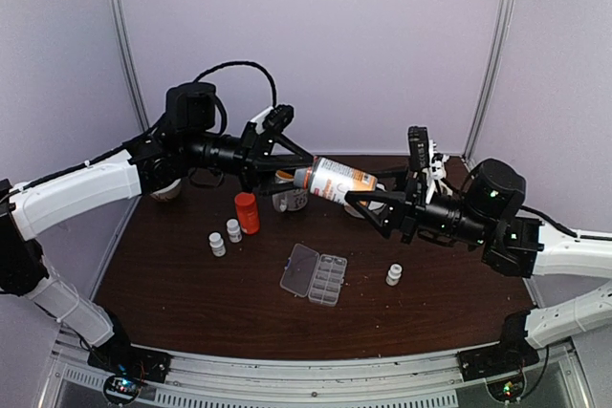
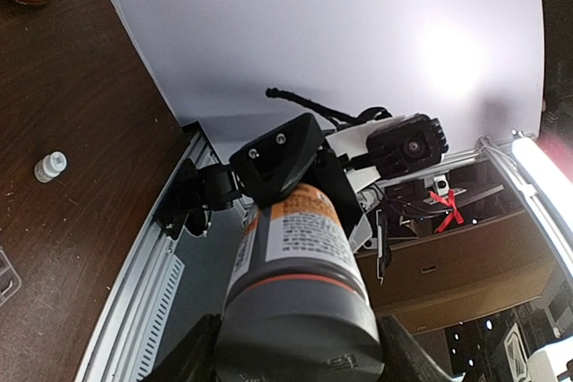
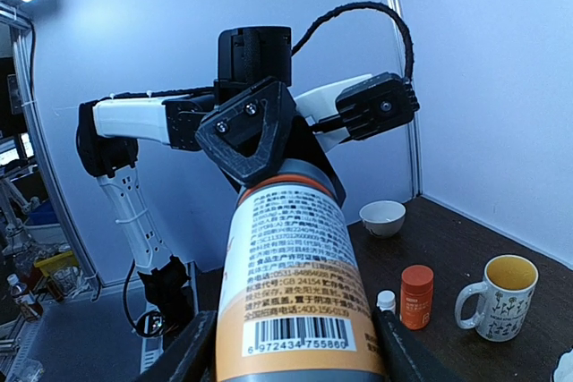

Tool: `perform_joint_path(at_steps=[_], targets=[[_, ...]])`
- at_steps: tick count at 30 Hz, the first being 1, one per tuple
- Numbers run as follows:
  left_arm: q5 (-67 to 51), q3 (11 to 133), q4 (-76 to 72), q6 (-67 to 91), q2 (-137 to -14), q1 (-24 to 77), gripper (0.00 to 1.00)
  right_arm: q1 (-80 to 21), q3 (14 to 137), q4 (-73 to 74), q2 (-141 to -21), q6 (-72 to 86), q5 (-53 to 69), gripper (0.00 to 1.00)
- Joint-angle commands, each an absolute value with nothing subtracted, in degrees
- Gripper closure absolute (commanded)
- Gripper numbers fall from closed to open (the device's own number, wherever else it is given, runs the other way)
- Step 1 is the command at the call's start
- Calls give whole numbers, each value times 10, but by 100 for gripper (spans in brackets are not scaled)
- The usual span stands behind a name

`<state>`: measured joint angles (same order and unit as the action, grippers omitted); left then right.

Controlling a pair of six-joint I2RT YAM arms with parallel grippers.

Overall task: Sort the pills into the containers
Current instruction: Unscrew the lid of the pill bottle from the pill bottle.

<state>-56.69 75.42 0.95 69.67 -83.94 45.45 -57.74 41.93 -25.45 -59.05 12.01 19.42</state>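
1. While the organizer box [image 1: 325, 280] lies flat on the brown table [image 1: 191, 284] with its clear lid [image 1: 299, 268] swung open to its left, both grippers hang in the air above and behind it, well apart from it.
2. Left gripper [image 1: 290, 173]: up and back-left of the box, fingers [image 2: 192, 357] clamped on the grey-capped end of a large bottle [image 1: 335, 181].
3. Right gripper [image 1: 369, 200]: up and back-right of the box, fingers [image 3: 191, 352] clamped on the barcode end of the same bottle.
4. Bottle held level between the two, straight over the ground behind the box; touches nothing else.
5. Pills: too small to make out, in the box or around it.
6. Left of the box: small orange bottle [image 1: 247, 212] and two small white bottles [image 1: 218, 244] [image 1: 234, 229], upright.
7. Right of the box, near it: one more white bottle [image 1: 393, 275].
8. Far back from the box: a mug [image 3: 501, 297] and a white bowl [image 3: 382, 217].
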Motion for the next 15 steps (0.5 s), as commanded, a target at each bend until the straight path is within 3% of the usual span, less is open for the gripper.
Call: perform_joint_path(at_steps=[1,4,6,12,15], targets=[[-600,759,-80,728,-838,466,79,-589,399,-266,-595,122,211,98],[-586,781,-4,656,-832,465,37,-588,400,-264,-595,138,207,100],[-560,808,78,565,-821,462,23,-588,408,-259,-601,157,212,100],[-517,817,133,465,-792,441,5,-585,431,-280,-636,245,269,100],[-507,825,159,427,-788,433,2,-585,428,-306,-647,289,282,100]])
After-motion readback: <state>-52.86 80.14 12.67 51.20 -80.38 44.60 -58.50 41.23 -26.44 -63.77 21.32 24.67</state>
